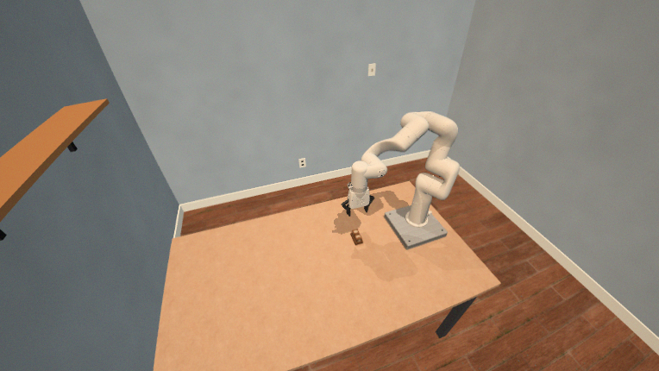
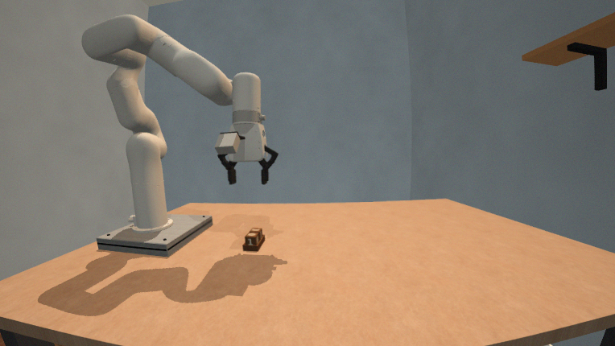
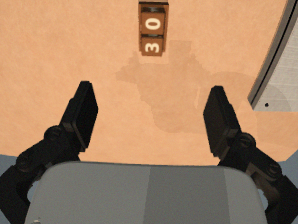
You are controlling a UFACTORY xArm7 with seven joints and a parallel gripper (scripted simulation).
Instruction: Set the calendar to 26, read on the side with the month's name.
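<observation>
Gripper: fingers spread fully wide, nothing between them. It points downward and hangs in the air above the table, apart from the calendar.

Calendar: small brown tray on the table, near the grey base plate and apart from it. Two brown cubes sit in the tray, one after the other along its length. In the wrist view, the cube with a white "3" on top lies nearer the gripper; the cube with a white "0" on top lies beyond it. Both top digits appear turned sideways in that view. Exterior view: a pale "1" shows on the end face of the nearer cube. Month's name and the digits on its side: not readable at this scale, so cannot tell which date is set.

Arm: white, rises from the base plate, bends over at the top and reaches out to the gripper. Its shadow falls across the table, beside the tray.
</observation>
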